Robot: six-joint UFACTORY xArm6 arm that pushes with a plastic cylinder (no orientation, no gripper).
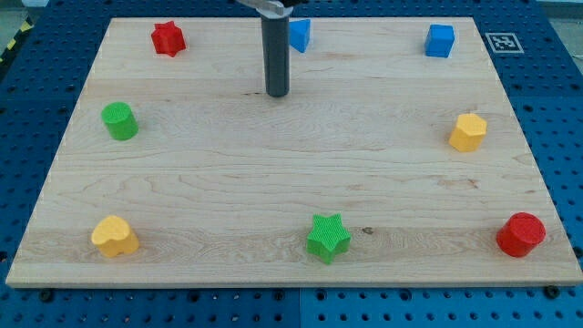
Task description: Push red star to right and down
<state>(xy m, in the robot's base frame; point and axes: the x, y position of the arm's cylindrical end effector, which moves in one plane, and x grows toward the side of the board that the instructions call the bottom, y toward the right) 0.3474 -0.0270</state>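
Tip (277,93) right of red star (168,38), apart.

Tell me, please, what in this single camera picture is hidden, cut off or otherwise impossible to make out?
- Blue block at the view's top: the rod covers its left part, so its shape cannot be told.
- The rod's upper end and the arm: cut off by the view's top edge.
- My tip: whether it touches the board cannot be judged from one view. It stands right of and below the red star, apart from it.
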